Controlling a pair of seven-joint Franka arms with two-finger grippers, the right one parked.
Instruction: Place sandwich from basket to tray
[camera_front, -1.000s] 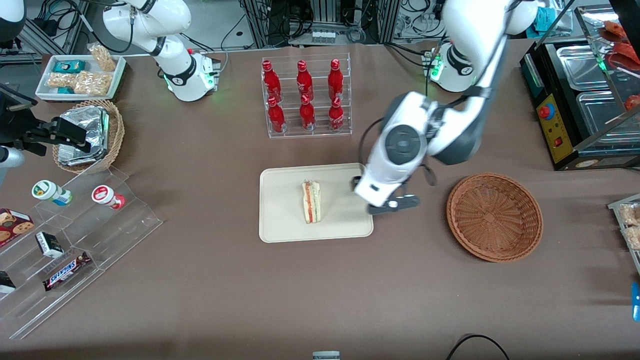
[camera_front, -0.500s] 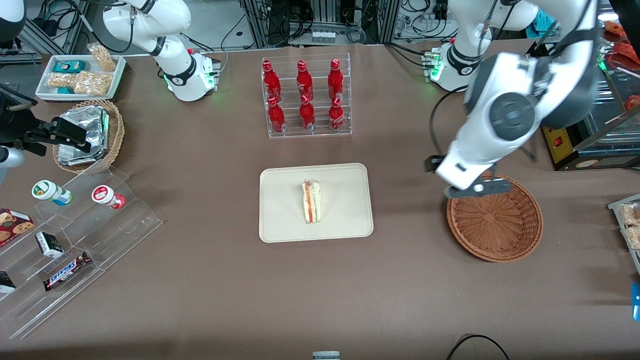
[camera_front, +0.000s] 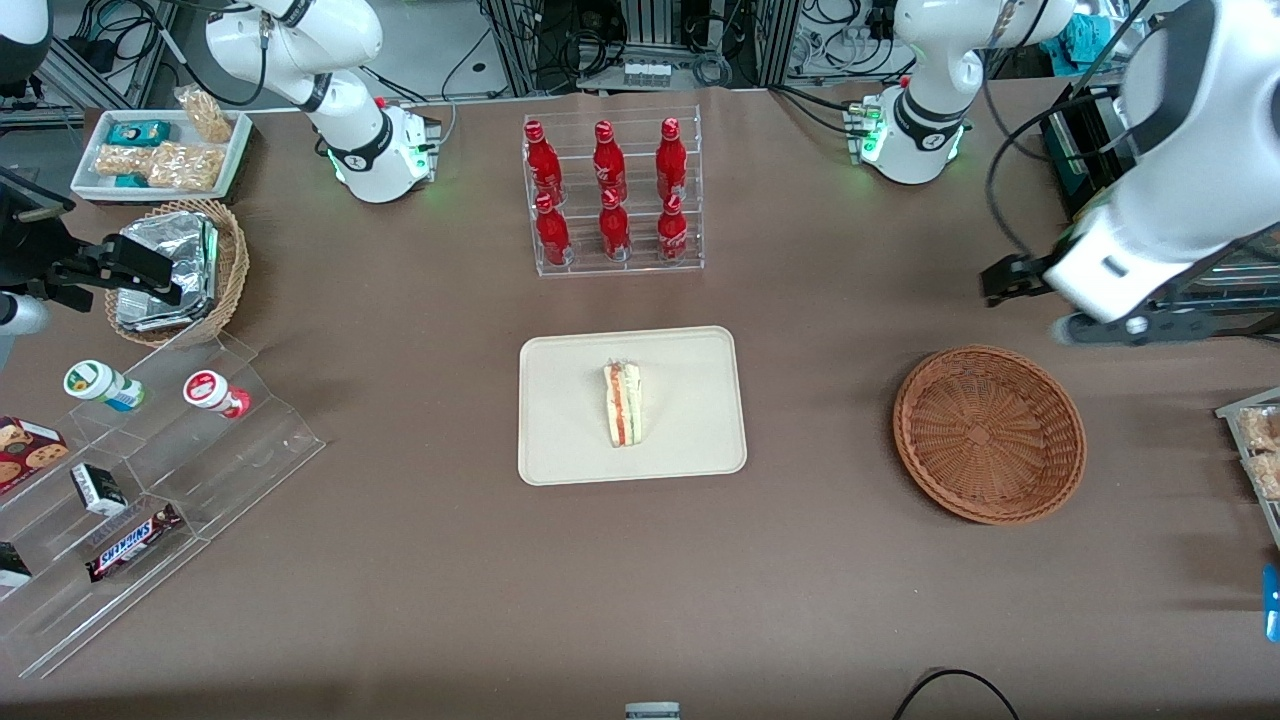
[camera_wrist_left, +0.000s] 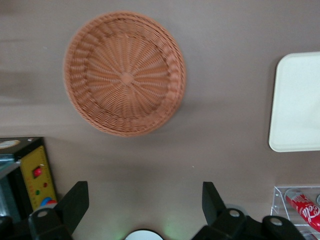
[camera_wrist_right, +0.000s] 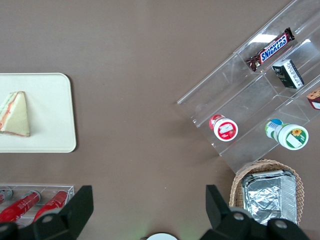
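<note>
The sandwich (camera_front: 623, 404), a pale wedge with red and green layers, lies on the cream tray (camera_front: 560, 450) in the middle of the table; it also shows in the right wrist view (camera_wrist_right: 14, 114) on the tray (camera_wrist_right: 55, 125). The reddish-brown wicker basket (camera_front: 988, 433) holds nothing and sits toward the working arm's end; the left wrist view looks down on it (camera_wrist_left: 125, 74), with a corner of the tray (camera_wrist_left: 296, 105). My gripper (camera_front: 1090, 325) hangs high above the table, farther from the front camera than the basket. Its fingers (camera_wrist_left: 74, 202) are spread wide with nothing between them.
A clear rack of red bottles (camera_front: 610, 195) stands farther from the front camera than the tray. A black warmer cabinet (camera_front: 1150, 200) stands close beside my gripper. A clear stepped snack shelf (camera_front: 150, 480), a tan foil-pack basket (camera_front: 180, 270) and a white snack tray (camera_front: 160, 150) lie toward the parked arm's end.
My gripper has risen and swung from beside the tray, over the basket's rim, to near the warmer cabinet. The sandwich has stayed on the tray.
</note>
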